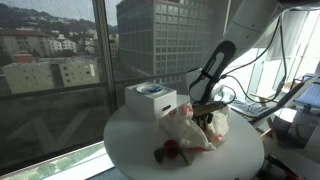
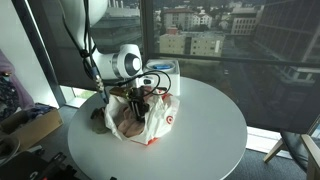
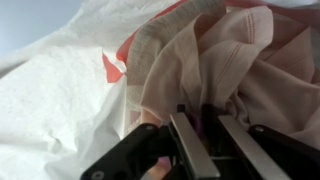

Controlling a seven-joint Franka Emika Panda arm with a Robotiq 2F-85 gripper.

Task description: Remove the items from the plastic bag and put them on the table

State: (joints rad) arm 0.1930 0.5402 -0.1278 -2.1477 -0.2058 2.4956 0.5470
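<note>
A white plastic bag (image 1: 188, 132) with a red logo lies on the round white table (image 1: 128, 142); both exterior views show it (image 2: 162, 126). My gripper (image 1: 207, 112) reaches down into the bag's mouth (image 2: 138, 104). In the wrist view the fingers (image 3: 198, 114) stand close together, their tips pressed into folds of a beige cloth (image 3: 225, 55) inside the bag (image 3: 60, 100). Something purple shows in the narrow gap between them. A small red item (image 1: 170, 152) lies on the table in front of the bag.
A white box (image 1: 150, 98) with a blue object in a round white dish on top stands behind the bag, near the window (image 2: 160, 68). The table edge (image 2: 225, 150) is close around. Cables and clutter lie beyond the table (image 1: 265, 100).
</note>
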